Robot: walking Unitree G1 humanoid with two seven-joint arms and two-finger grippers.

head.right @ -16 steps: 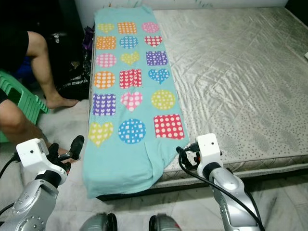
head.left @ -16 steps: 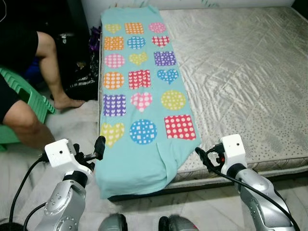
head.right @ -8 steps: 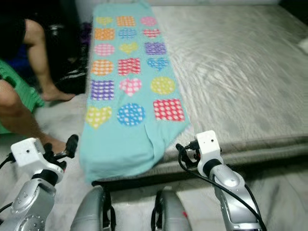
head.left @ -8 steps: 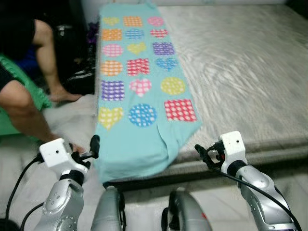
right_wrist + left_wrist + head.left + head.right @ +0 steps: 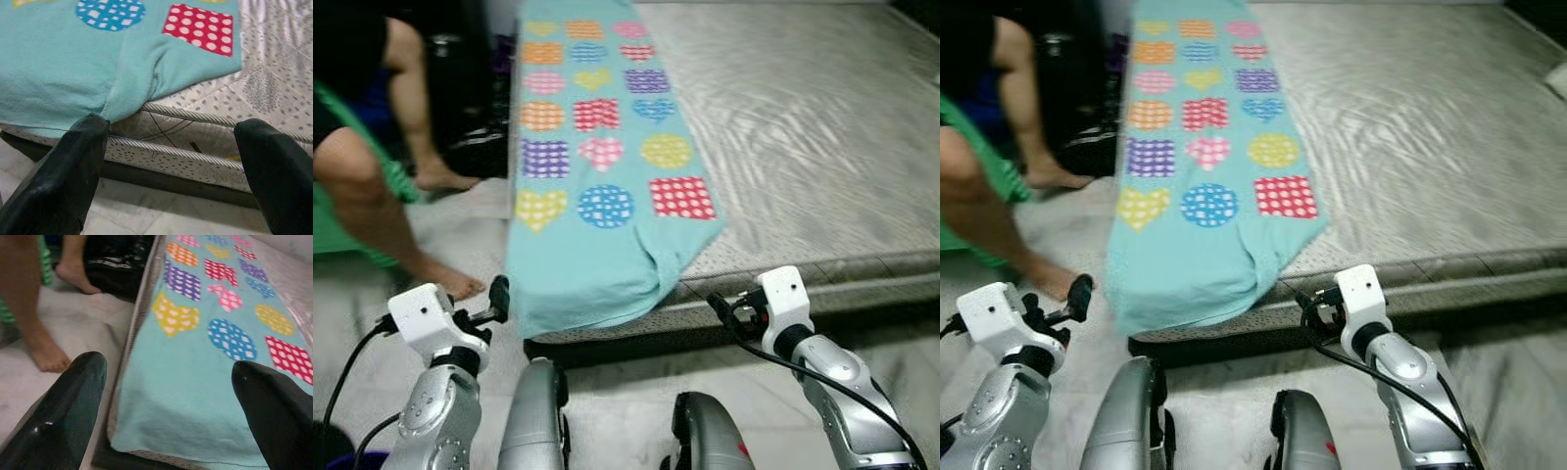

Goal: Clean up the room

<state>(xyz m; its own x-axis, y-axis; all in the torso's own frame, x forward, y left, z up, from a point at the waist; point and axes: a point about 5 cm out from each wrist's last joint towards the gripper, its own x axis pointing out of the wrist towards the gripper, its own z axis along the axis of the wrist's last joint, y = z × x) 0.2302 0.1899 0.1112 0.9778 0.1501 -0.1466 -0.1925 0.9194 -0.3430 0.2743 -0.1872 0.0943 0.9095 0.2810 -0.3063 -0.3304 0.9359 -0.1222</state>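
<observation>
Beside mattress [image 5: 822,127] and blanket [image 5: 597,225], person's foot [image 5: 450,282].

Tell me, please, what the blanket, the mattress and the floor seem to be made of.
Blanket: probably soft fleece; matte turquoise, fuzzy surface, limp folds over the edge.
Mattress: quilted fabric with a slight satin sheen, stitched ripples, and corded piping along the side.
Floor: likely marble or polished tile; pale, smooth, faint grey veins. I cannot say which.
</observation>
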